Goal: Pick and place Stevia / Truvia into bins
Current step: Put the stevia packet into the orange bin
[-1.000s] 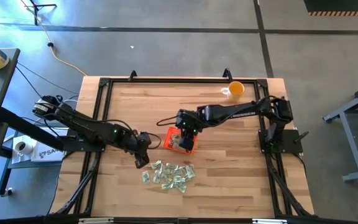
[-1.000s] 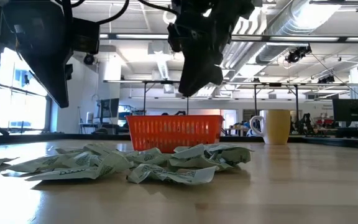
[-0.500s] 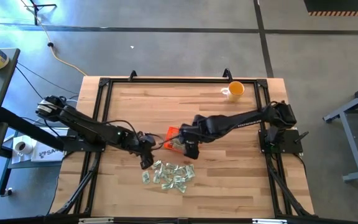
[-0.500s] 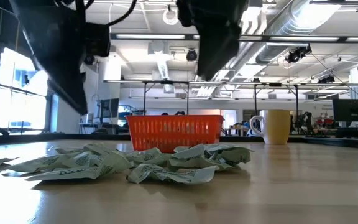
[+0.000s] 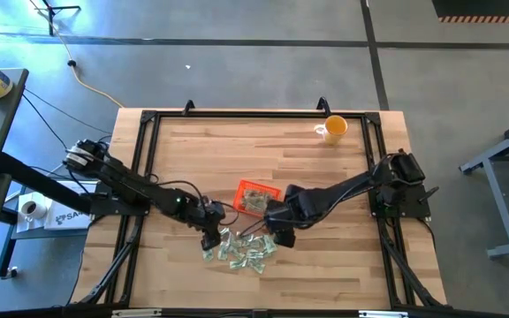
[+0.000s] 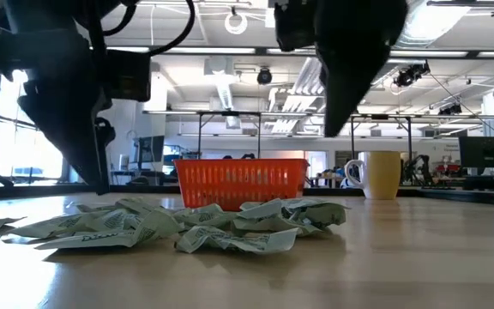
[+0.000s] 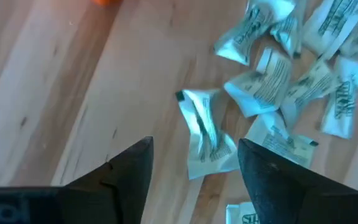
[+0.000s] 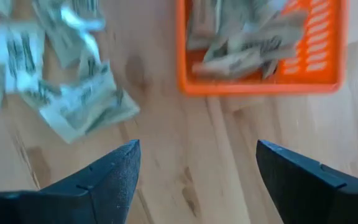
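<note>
Wooden table point(image 5: 201, 150): crumpled green-white packets point(image 5: 239, 248) heaped near front edge, print too blurred to read; more lie inside orange tray point(image 5: 256, 199). Left gripper point(image 7: 194, 165) and right gripper point(image 8: 194, 168) both spread, empty.

My fingers point(image 7: 126, 177): matt dark plastic. Packets point(image 5: 239, 249): crinkly paper w/ slight sheen. Tray point(image 8: 260, 84): glossy orange plastic. Table point(image 5: 193, 159): smooth wood.
</note>
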You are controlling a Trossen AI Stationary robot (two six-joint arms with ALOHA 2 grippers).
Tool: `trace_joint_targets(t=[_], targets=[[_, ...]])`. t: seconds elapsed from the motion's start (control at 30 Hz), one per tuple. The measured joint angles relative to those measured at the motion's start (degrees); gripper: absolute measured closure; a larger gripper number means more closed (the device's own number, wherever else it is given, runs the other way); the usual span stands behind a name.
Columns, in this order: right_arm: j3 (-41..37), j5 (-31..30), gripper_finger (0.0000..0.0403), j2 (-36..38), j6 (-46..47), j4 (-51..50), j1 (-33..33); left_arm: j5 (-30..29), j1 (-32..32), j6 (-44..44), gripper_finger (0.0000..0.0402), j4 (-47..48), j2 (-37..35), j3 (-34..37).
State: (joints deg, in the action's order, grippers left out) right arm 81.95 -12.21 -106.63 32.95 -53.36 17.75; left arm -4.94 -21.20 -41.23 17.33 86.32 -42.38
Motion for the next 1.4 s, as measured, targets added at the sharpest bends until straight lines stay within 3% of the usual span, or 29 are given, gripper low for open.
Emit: trace_joint_targets(t=[0.47, 0.7, 0.87, 1.03, 1.17, 1.3, 1.4], targets=[[-2.27, -3.81, 0.0094, -0.04, 4.62, 1.62, 1.39, -5.81, -1.56, 4.83, 0.0186, -2.34, 7.37, -0.13], [-2.27, -6.45, 0.0094, -0.04, 7.14, 1.08, 1.43, -16.22, -1.21, 12.79, 0.0292, -3.14, 8.15, -0.12], [-2.25, -7.45, 0.0094, 0.23, 9.03, 0.67, 1.7, -16.85, 0.36, 14.45, 0.038, -1.5, 8.19, -0.1], [-2.19, -12.77, 0.0094, 3.05, 10.7, -1.02, 3.22, -16.74, 1.71, 13.98, 0.0366, 4.97, 5.41, 0.05], [-2.2, -17.01, 0.0094, 5.99, 12.21, -4.67, 3.96, -15.4, 3.51, 13.98, 0.038, 11.0, -0.89, -0.74], [-2.18, -21.75, 0.0094, 8.85, 16.31, -9.72, 4.07, -15.11, 6.6, 15.42, 0.038, 12.91, -8.32, -3.44], [-2.18, -24.18, 0.0094, 11.15, 18.43, -12.02, 4.01, -12.98, 8.9, 19.77, 0.038, 8.95, -12.41, -6.21]])
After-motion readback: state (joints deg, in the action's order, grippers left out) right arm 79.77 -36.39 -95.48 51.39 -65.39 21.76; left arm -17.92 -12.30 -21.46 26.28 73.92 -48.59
